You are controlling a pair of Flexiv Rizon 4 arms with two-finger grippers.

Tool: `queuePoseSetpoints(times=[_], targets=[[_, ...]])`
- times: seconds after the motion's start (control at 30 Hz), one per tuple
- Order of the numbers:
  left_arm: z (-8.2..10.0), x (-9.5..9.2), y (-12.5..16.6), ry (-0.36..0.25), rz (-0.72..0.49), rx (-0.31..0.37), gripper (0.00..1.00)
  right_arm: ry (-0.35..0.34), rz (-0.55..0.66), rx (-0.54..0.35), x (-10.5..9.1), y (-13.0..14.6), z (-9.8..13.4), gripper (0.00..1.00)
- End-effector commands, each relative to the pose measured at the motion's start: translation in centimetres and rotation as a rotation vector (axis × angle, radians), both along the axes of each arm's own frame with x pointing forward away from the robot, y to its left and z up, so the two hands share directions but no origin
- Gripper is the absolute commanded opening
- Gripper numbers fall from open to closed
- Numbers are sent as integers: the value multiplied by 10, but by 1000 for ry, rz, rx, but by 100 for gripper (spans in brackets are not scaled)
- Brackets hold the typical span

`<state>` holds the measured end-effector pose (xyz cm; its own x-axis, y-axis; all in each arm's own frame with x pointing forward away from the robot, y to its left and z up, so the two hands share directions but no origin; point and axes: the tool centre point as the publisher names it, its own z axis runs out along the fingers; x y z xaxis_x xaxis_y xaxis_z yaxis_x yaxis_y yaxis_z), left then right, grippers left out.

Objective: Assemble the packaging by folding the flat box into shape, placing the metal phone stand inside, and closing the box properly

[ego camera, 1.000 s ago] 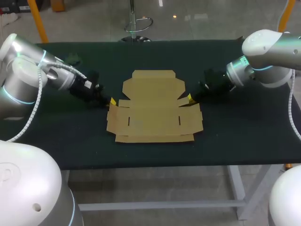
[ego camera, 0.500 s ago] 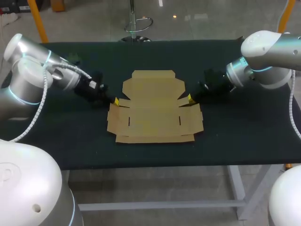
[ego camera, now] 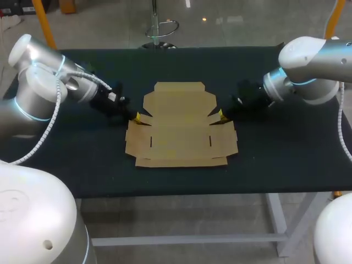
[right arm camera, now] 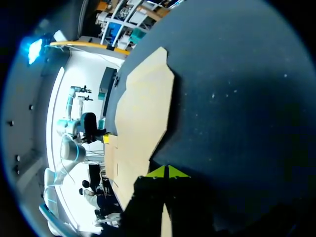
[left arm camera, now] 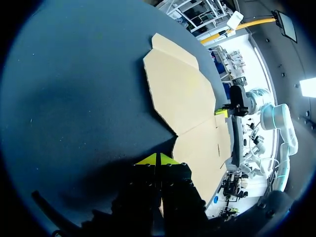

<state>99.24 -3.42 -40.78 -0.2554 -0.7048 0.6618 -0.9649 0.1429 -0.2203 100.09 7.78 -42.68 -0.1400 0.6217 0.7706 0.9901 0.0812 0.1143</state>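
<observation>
Your flat box (ego camera: 180,129) lies unfolded in the middle of the dark table (ego camera: 275,159).
Your left gripper (ego camera: 137,117) sits low at the notch on the box's left edge, and your right gripper (ego camera: 221,115) at the notch on its right edge. In each wrist view you see the yellow tips pressed together with nothing between them, right at the cardboard's edge.

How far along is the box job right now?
Nothing looks done: the box lies flat on the table, no flap raised. In hand: the left gripper and right gripper, both shut, sit at its side notches. Left: folding, loading the stand, which I cannot make out, and closing.
</observation>
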Motion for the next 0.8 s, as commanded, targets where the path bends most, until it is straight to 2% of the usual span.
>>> queuePoseSetpoints(times=[0.03,0.23,0.8], targets=[[6,-6,-9,-12,19,40,0,-7,-6,-25,-3,7,3,0],[8,-5,-11,-22,42,66,0,-19,-16,-49,-4,10,8,0],[17,-6,-19,-20,119,197,0,-47,-70,-130,-5,13,18,0]])
